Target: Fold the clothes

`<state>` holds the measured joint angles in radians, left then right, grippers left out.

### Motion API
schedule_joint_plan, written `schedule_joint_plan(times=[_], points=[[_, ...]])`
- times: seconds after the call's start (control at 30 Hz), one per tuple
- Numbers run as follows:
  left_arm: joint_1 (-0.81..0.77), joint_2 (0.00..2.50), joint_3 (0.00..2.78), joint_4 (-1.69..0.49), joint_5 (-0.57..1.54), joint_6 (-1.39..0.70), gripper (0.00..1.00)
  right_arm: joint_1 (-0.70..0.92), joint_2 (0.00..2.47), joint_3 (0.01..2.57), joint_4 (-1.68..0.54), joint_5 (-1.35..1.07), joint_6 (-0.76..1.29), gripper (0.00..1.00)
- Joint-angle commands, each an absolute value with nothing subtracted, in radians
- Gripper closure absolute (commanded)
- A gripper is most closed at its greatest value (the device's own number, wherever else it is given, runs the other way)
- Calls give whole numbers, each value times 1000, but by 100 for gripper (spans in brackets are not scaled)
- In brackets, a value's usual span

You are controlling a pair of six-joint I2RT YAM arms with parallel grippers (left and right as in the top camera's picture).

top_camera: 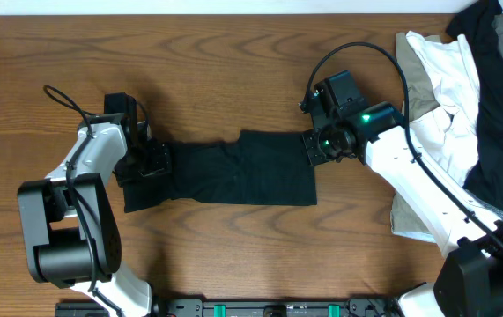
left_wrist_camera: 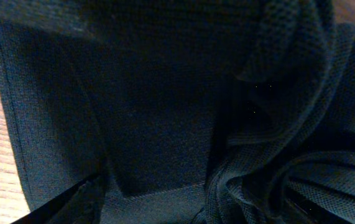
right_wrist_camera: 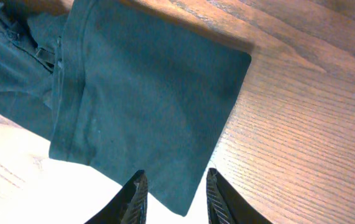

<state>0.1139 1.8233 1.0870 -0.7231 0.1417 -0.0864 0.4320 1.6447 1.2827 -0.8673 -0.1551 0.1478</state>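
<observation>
Black garment [top_camera: 233, 172]: spread flat across the middle of the overhead view, long axis running 9 o'clock to 3 o'clock, the 3 o'clock half a neat rectangle, the 9 o'clock half more rumpled.
Desk [top_camera: 233, 53]: brown wood grain, bare around the garment on the 12 and 6 o'clock sides.
Left gripper [top_camera: 156, 162]: down on the garment's 9 o'clock end; its wrist camera is filled with dark mesh cloth, creased and bunched toward 3 o'clock, and the fingers are apart.
Right gripper [top_camera: 314, 146]: above the garment's 3 o'clock edge, near the upper corner. In its wrist view the fingers [right_wrist_camera: 135, 198] stand apart at 6 o'clock, with the cloth lying flat on the desk well below them; nothing is clamped.
Clothes pile [top_camera: 449, 97]: white, beige and black items heaped at 2 to 3 o'clock on the desk, apart from the black garment, partly behind the right arm.
</observation>
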Motion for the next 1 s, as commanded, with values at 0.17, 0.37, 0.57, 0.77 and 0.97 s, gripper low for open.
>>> schedule_joint_plan(times=[0.17, 0.37, 0.57, 0.77, 0.97], points=[[117, 1834, 1089, -712, 70, -110, 23, 426, 1647, 1292, -868, -136, 133, 70], [117, 1840, 1068, -688, 123, -93, 42, 426, 1647, 1292, -872, -134, 133, 70], [117, 1869, 1032, -650, 123, -90, 81, 426, 1647, 1292, -887, -134, 133, 70], [117, 1853, 1040, -665, 119, -91, 93, 426, 1647, 1292, -897, -134, 133, 70], [117, 1774, 1089, -714, 118, -91, 93, 426, 1647, 1292, -902, -130, 133, 70]])
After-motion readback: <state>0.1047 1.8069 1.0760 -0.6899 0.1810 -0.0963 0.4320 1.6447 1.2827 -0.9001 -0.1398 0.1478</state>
